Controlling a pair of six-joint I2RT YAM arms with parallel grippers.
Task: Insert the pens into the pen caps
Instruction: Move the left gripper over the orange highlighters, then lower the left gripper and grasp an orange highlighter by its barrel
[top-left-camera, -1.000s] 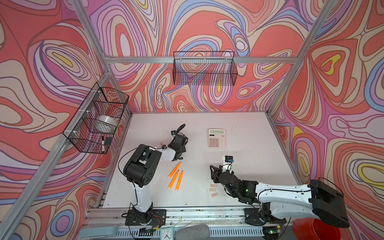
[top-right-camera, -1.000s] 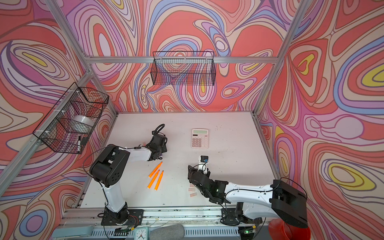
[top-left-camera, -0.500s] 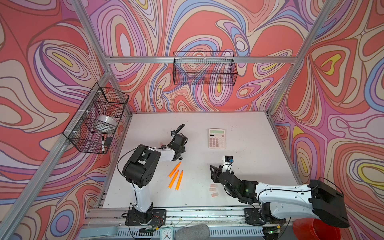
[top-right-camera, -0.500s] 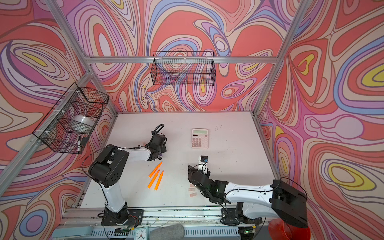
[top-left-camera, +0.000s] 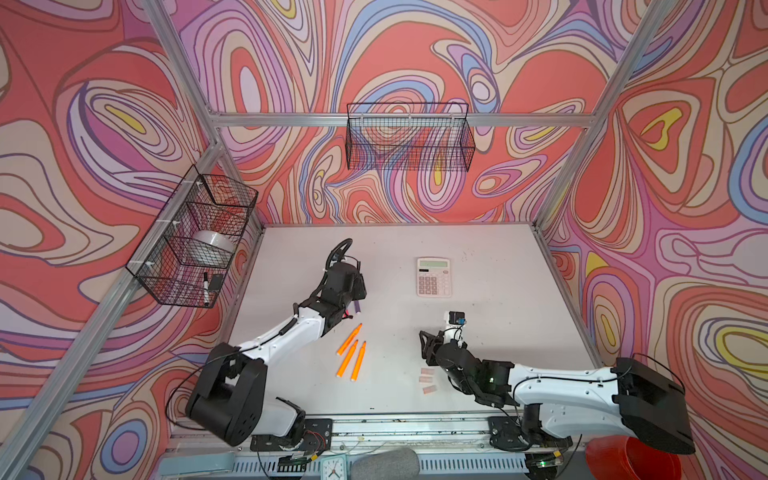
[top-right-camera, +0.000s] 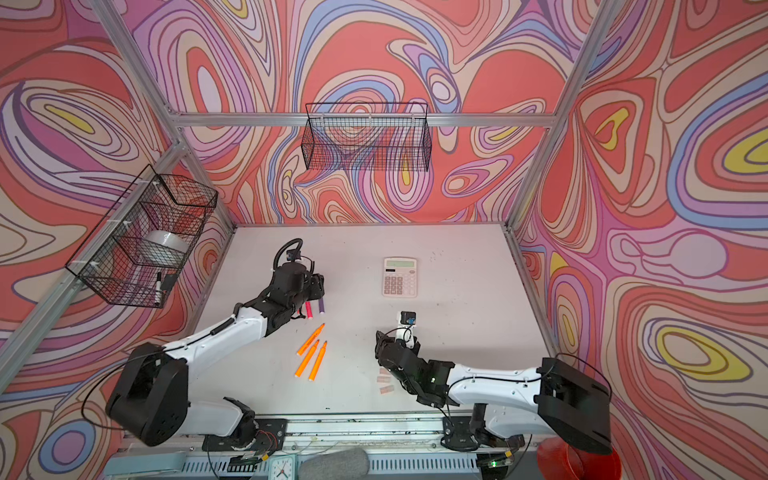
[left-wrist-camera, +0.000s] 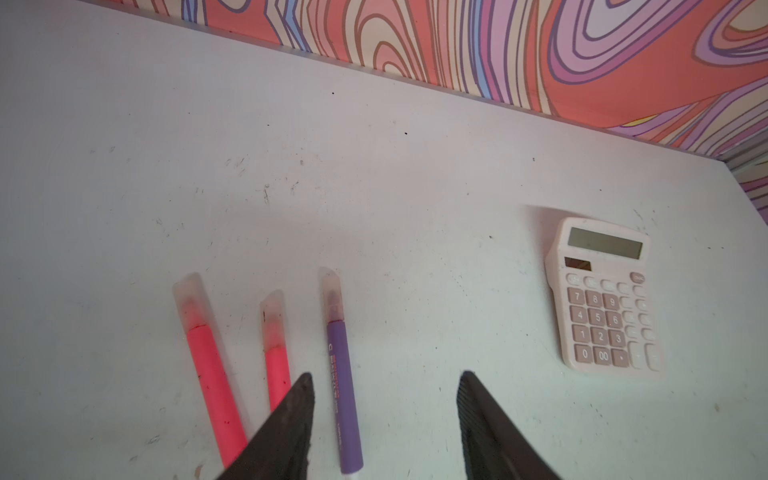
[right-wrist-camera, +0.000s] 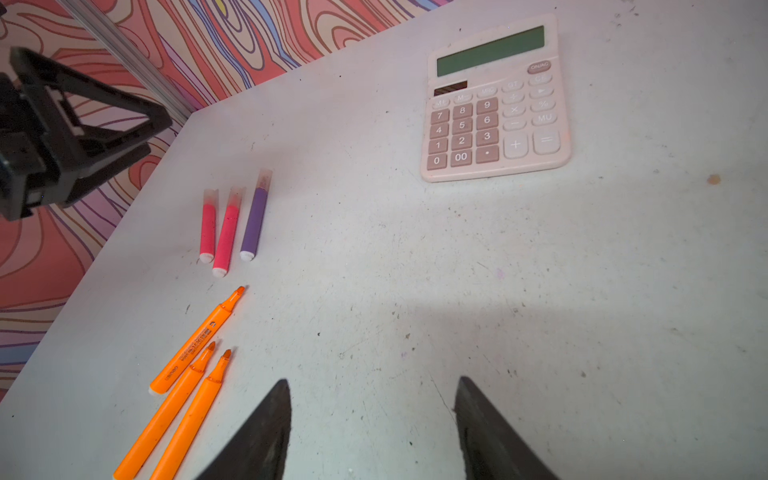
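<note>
Your left gripper (left-wrist-camera: 386, 374), fingers (left-wrist-camera: 291, 419) apart and empty, hangs over the capped purple pen (left-wrist-camera: 343, 386), beside two capped pink pens (left-wrist-camera: 210, 382). Your right gripper (right-wrist-camera: 374, 379) is parted and empty too. Three bare orange pens (right-wrist-camera: 197, 340) lie in the middle, three loose caps (top-left-camera: 426, 379) near the right gripper. Pens look light, stiff, slick: pinch mid-barrel

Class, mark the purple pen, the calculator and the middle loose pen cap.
purple pen (left-wrist-camera: 340, 374): left wrist view, on its barrel.
calculator (right-wrist-camera: 494, 104): right wrist view, on its keypad.
middle loose pen cap (top-left-camera: 426, 379): in a top view, on its body.
</note>
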